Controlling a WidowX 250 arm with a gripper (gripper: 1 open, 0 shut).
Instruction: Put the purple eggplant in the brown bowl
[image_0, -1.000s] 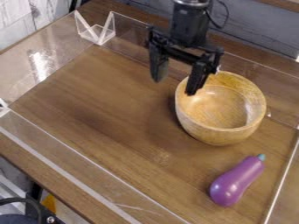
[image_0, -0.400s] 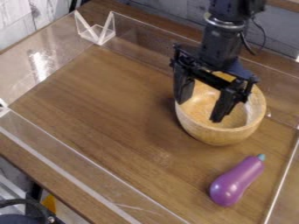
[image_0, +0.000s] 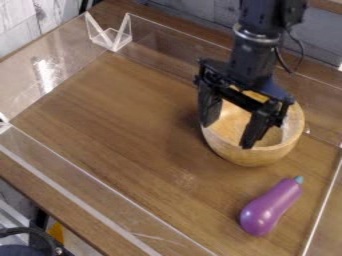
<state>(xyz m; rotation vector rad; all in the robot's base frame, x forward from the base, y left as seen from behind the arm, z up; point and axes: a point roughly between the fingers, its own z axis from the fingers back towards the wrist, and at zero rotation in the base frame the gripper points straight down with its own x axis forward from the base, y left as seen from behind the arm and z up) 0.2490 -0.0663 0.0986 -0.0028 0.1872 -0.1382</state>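
The black two-fingered gripper (image_0: 241, 113) hangs pointing almost straight down at centre right of the frame, over the round light-brown wooden bowl (image_0: 254, 150). Its jaws stand wide apart and hold nothing. The small glossy purple toy eggplant (image_0: 271, 205) lies on the brown wooden tabletop (image_0: 120, 120) at lower right, below the bowl and apart from it.

The main risk, as I judge it, lies in the approach. The fingertips sit low, at about the level of the bowl's thick rim, so a sideways travel toward the eggplant without lifting could knock or drag the bowl. The eggplant is smooth and rounded; a pinch along its length or near the tapered end could squirt it out or roll it toward the clear wall at the table's lower right edge.

The eggplant's long axis runs diagonally, from lower left to upper right. Its bulbous end is at lower left, and its tiny teal stem tip points to the upper right.
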